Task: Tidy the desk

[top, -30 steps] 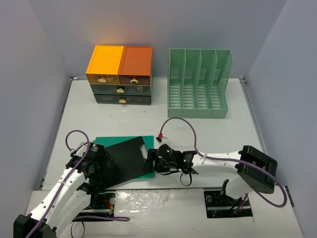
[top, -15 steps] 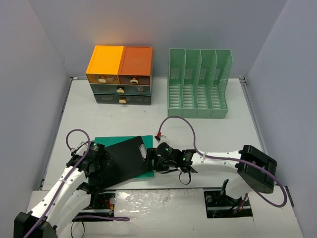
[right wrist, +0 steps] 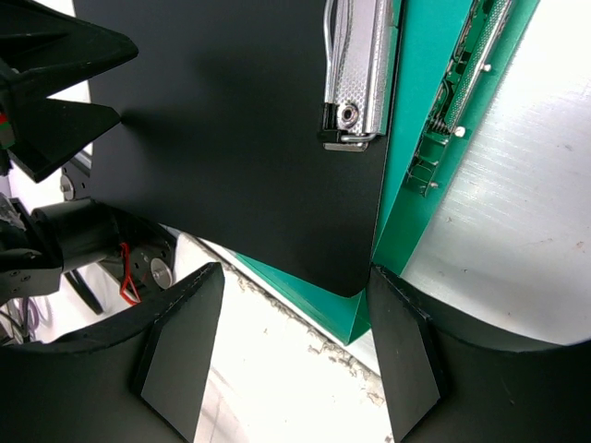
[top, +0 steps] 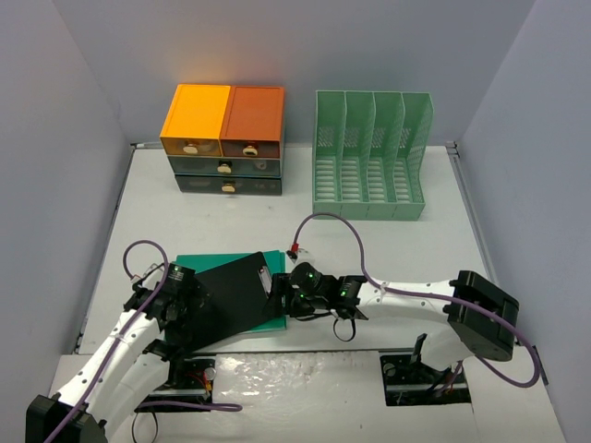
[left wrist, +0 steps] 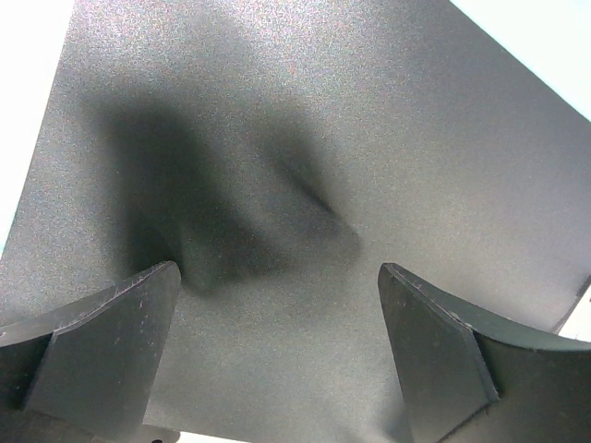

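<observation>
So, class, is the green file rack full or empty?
Empty: in the green file rack, all four slots show bare slatted floors, and nothing stands in them.

Drawer unit [top: 224,138], orange-topped: back edge of the desk [top: 420,249], left. Green file rack [top: 371,155]: back edge, right of centre. Black clipboard [top: 231,295], metal clip [right wrist: 362,65] uppermost, lies skewed on a green folder [top: 212,262] near the front edge, left.
</observation>
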